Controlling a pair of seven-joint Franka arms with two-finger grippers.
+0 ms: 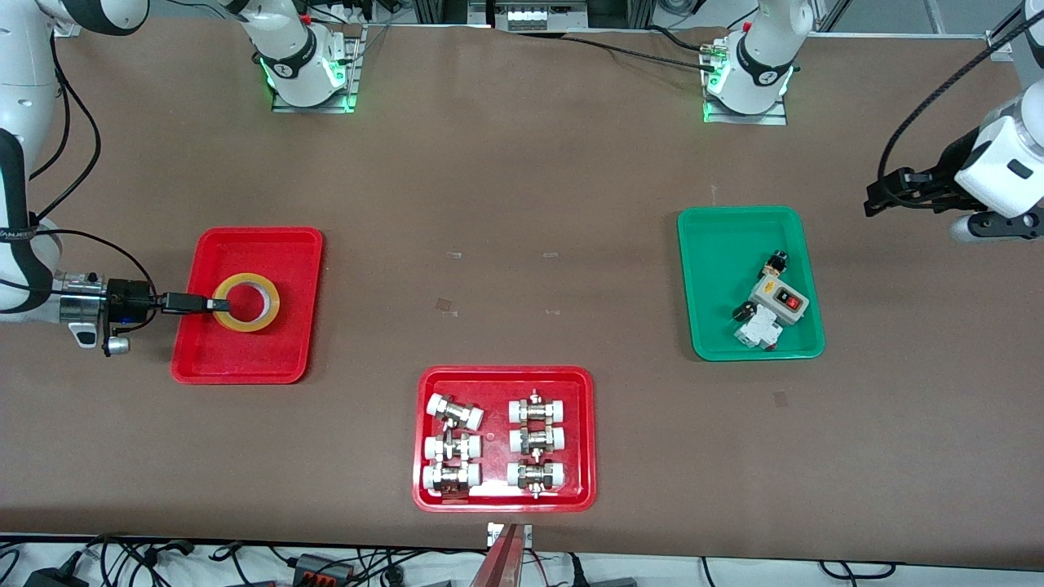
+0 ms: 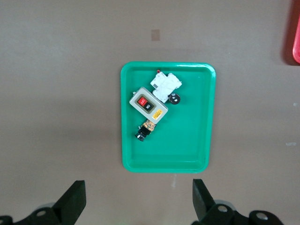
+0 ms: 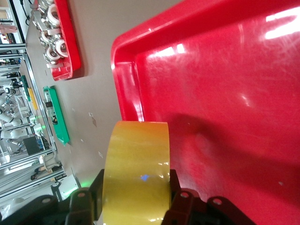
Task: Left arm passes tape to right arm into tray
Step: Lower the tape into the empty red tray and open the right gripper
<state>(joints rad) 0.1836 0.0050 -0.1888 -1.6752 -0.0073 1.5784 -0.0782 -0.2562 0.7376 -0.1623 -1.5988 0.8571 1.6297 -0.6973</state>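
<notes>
The yellow-amber tape lies flat over the middle of the plain red tray, toward the right arm's end of the table. My right gripper reaches in level from the tray's outer side and is shut on the roll's rim. In the right wrist view the tape fills the gap between the black fingers, just above the red tray floor. My left gripper is open and empty, up in the air past the green tray at the left arm's end; its fingers stand wide apart.
The green tray holds a grey switch box and small electrical parts. A second red tray with several white-capped metal fittings sits near the front camera, mid-table; it also shows in the right wrist view.
</notes>
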